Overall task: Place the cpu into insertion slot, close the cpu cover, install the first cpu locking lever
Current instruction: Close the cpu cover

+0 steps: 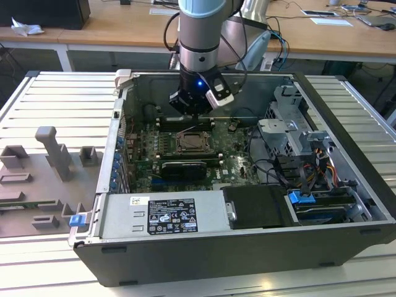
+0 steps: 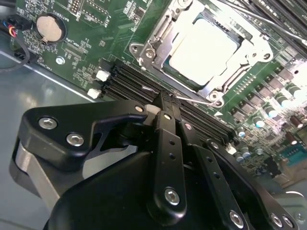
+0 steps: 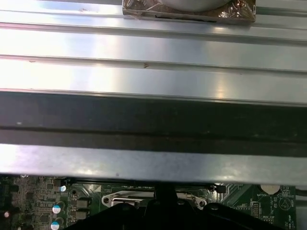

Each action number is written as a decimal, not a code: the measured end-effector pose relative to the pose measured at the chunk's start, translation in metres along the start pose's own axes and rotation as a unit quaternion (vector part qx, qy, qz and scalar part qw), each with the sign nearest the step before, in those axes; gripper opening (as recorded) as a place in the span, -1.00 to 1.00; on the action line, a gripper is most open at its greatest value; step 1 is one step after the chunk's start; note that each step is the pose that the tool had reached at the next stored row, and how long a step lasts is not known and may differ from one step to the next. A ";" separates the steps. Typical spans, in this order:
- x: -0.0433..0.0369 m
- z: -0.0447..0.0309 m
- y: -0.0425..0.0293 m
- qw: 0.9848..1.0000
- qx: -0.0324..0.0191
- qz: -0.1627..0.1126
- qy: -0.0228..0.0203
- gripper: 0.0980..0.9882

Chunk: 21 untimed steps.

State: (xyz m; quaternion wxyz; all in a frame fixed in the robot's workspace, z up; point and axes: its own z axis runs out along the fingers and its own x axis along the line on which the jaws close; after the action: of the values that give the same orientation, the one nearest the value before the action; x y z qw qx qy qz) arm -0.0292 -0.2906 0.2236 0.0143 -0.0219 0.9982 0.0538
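In the second wrist view, the end effector (image 2: 165, 106) is sitting in the lower half of the frame with its fingers drawn together to a narrow point. They are gripping nothing, and the tips are touching or nearly touching a thin metal lever (image 2: 194, 100) running along the near edge of the socket.

Just beyond, in the upper right of that frame, the cpu (image 2: 204, 50) is lying flat in the insertion slot (image 2: 168, 72). The cpu cover (image 2: 235, 72) is lying down around it, its window framing the pale top. So placing looks done and the cover looks closed; I judge the work to be at the locking-lever step.

Engaging the lever is going to call for steady pressure along the wire and under its catch, without slipping onto the memory slots (image 2: 129, 81) beside it.

In the exterior view, the end effector (image 1: 195, 114) is hanging over the socket at the frame's centre, inside the open computer case (image 1: 185, 260), which is resting on a ribbed metal worktop (image 1: 55, 99).
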 end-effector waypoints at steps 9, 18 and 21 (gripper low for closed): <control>-0.0037 0.0085 -0.0008 1.000 0.000 0.000 0.000 -0.98; -0.0081 0.0188 -0.0013 1.000 0.000 0.000 0.000 -0.98; -0.0090 0.0185 -0.0013 1.000 0.001 0.000 0.000 -0.98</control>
State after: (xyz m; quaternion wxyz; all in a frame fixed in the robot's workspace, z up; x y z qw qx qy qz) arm -0.0197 -0.2895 0.2054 0.0149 -0.0220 0.9983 0.0525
